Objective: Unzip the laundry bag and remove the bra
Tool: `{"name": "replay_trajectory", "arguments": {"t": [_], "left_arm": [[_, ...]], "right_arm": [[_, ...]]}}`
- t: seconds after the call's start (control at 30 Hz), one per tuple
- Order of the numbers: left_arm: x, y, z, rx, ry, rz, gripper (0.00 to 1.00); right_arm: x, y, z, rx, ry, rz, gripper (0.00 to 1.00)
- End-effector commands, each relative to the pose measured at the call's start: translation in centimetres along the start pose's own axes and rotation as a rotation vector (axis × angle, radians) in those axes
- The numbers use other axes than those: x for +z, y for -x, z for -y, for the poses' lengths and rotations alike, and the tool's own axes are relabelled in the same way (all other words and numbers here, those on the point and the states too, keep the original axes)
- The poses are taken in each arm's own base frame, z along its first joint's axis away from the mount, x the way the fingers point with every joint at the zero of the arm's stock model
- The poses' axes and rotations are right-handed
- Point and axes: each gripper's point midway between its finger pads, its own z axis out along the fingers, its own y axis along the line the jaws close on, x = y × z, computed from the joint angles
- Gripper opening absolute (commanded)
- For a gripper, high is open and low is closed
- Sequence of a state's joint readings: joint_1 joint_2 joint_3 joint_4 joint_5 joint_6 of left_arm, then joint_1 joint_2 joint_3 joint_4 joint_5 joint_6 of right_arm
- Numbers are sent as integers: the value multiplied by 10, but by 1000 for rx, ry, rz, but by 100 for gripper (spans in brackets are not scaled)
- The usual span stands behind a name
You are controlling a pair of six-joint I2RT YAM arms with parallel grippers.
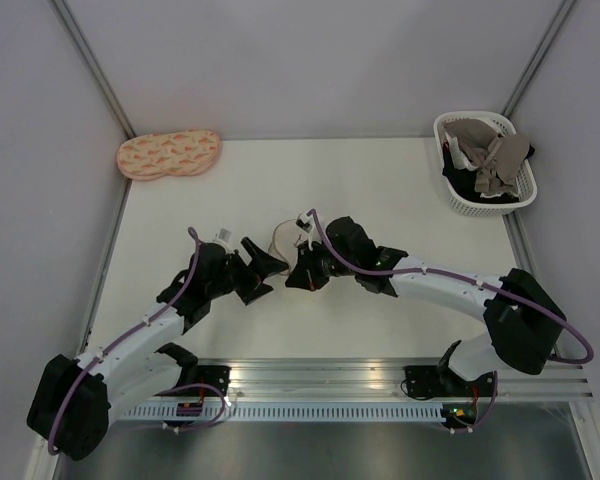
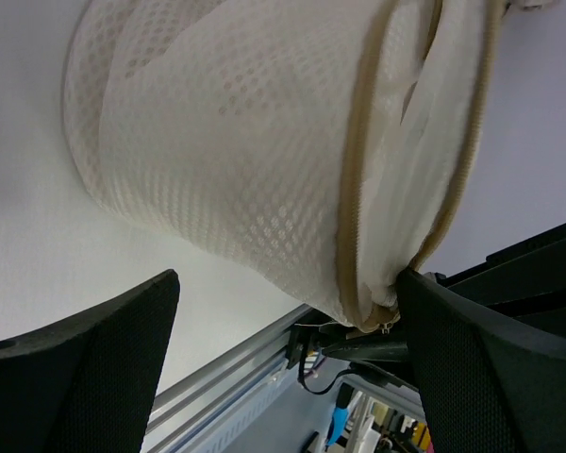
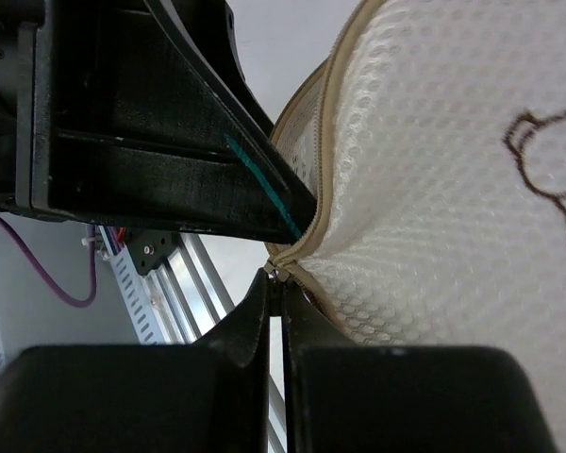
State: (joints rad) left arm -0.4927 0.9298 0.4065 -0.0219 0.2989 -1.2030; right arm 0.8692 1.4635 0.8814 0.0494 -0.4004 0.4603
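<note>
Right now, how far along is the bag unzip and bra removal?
Done: the laundry bag zipper gapes partway round the rim. In hand: right gripper shut on the zipper pull; left gripper open, facing the bag. Left: finish unzipping and pull the bra out; none shows outside the bag.

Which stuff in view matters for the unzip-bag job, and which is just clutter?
Job: laundry bag; its zipper pull, pinched by the right hand; left hand, open beside the bag. Bra: not visible.
Clutter: patterned pouch at the back left; basket of clothes at the back right.
</note>
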Motion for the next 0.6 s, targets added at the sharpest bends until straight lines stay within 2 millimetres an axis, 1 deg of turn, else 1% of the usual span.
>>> {"name": "replay_trajectory", "arguments": {"t": [0.0,0.03,0.17,0.2,0.23,0.27,0.33,0.37,0.4,0.43,0.47,0.5,0.57], "left_arm": [[5,-1,32,-101,-148,-1,100],[6,-1,37,-99,-179,8,100],[11,-7,42,-98,-165,13,99],[11,-8,43,-93,-169,12,98],[14,-10,41,-93,-164,6,95],[15,-10,43,-93,-175,6,84],[18,-12,37,-92,-162,-5,67],[19,-13,36,-85,-158,-6,45],[20,-13,34,-82,-152,-7,34],[22,-13,31,-79,-140,-8,15],[22,-13,29,-81,-133,-4,6],[23,-13,26,-79,-119,-4,2],[23,-11,24,-70,-108,8,2]], "right_arm": [[4,7,-20,-28,98,15,0],[4,5,-19,-32,93,10,0],[5,0,-17,-37,81,-6,0],[5,-1,-16,-43,78,-7,0],[5,-2,-16,-40,77,-10,1],[6,-3,-17,-42,78,-13,0],[6,-2,-15,-47,71,-12,0],[6,-3,-16,-45,70,-18,0],[6,-4,-14,-46,66,-21,0],[6,-5,-14,-47,59,-26,0],[5,-4,-13,-47,55,-25,1],[4,-5,-13,-51,52,-27,0],[2,-5,-12,-56,38,-31,0]]}}
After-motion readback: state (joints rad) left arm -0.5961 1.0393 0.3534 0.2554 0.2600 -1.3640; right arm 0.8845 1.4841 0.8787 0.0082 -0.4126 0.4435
